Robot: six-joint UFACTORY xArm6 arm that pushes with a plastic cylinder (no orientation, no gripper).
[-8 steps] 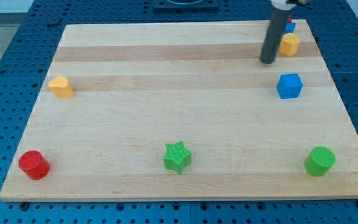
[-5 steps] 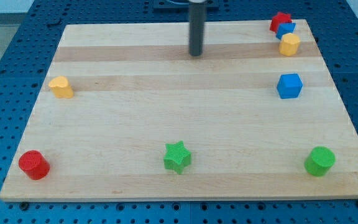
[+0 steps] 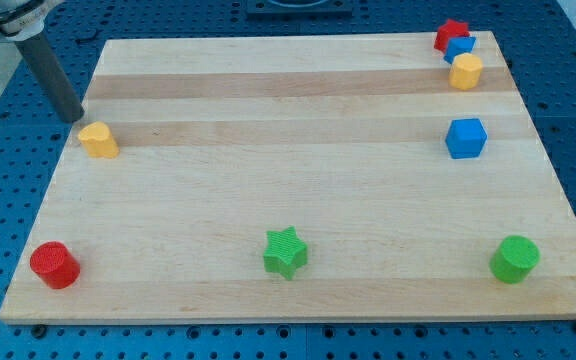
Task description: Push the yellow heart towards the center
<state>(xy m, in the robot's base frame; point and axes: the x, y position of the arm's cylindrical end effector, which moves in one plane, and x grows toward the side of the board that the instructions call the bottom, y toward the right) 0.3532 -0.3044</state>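
Observation:
The yellow heart (image 3: 98, 140) lies near the left edge of the wooden board (image 3: 288, 110), in its upper half. My rod comes down from the view's top left, and my tip (image 3: 71, 118) stands just up and to the left of the heart, a small gap away, at the board's left edge.
A red cylinder (image 3: 54, 265) sits at the bottom left, a green star (image 3: 286, 251) at bottom centre, a green cylinder (image 3: 514, 259) at bottom right. A blue cube (image 3: 466, 138) is at right. A red block (image 3: 452, 33), small blue block (image 3: 461, 47) and yellow block (image 3: 465, 72) cluster top right.
My tip has swept from the top right, past the top centre, to the left edge beside the yellow heart. No block has moved.

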